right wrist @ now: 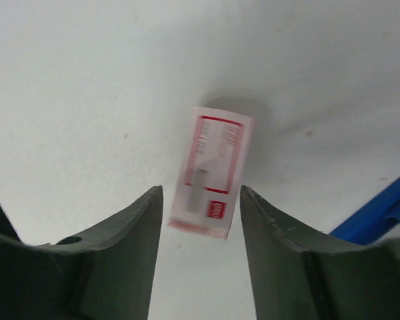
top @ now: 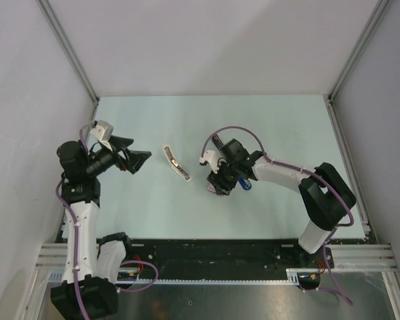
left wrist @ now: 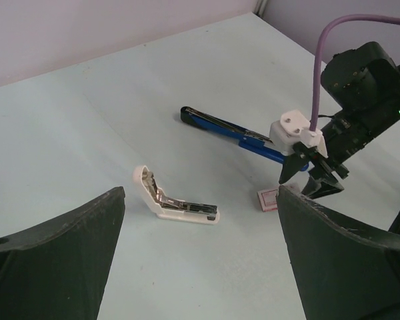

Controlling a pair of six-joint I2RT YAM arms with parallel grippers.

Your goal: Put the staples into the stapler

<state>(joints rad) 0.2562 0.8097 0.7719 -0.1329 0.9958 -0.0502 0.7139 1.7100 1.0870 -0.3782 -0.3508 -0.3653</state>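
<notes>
The pink-and-white staples box (right wrist: 213,170) lies flat on the table, and the staples themselves do not show. My right gripper (right wrist: 200,190) hangs just over it, open, one finger on each side of the box's near end with a gap on both sides. The box (left wrist: 268,199) also shows in the left wrist view, just below the right gripper (left wrist: 303,187). The slim blue stapler (left wrist: 230,130) lies behind that gripper, partly hidden by the arm (top: 273,170). My left gripper (left wrist: 201,193) stands wide open at the left, holding nothing.
A white hinged piece (left wrist: 177,207) with a metal channel inside lies folded open between the two arms (top: 177,163). The enclosure's walls and metal posts (top: 70,50) bound the table on three sides.
</notes>
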